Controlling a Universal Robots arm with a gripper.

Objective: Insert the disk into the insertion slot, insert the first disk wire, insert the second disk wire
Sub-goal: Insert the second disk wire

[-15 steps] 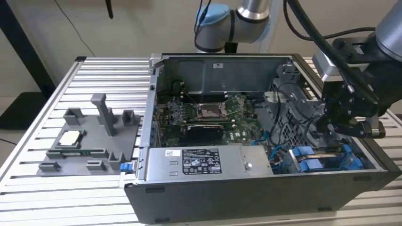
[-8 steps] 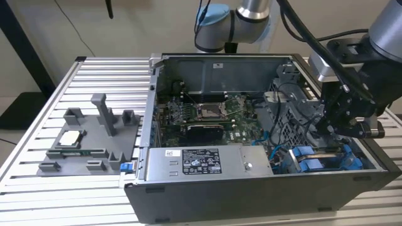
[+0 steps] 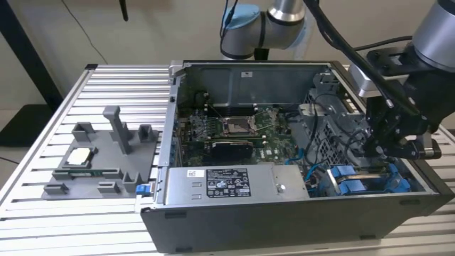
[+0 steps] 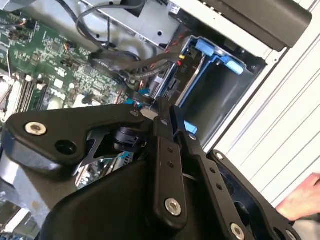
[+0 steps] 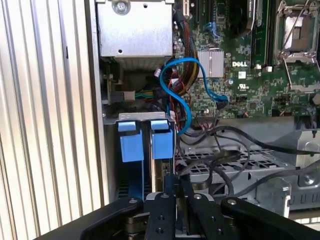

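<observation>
Exterior view: we see the gripper (image 3: 395, 151) low inside the open computer case (image 3: 284, 213), right above the blue-railed drive bay (image 3: 370, 181) at the exterior view's right. The grey power supply (image 3: 235, 184) sits beside the bay.

Second wrist view: gripper (image 4: 162, 112) fingers look pressed together over the bay (image 4: 220, 85); we can't tell what they pinch.

First wrist view: blue cable (image 5: 187, 92) loops above the bay's blue tabs (image 5: 147, 140). A disk is not clearly seen.
</observation>
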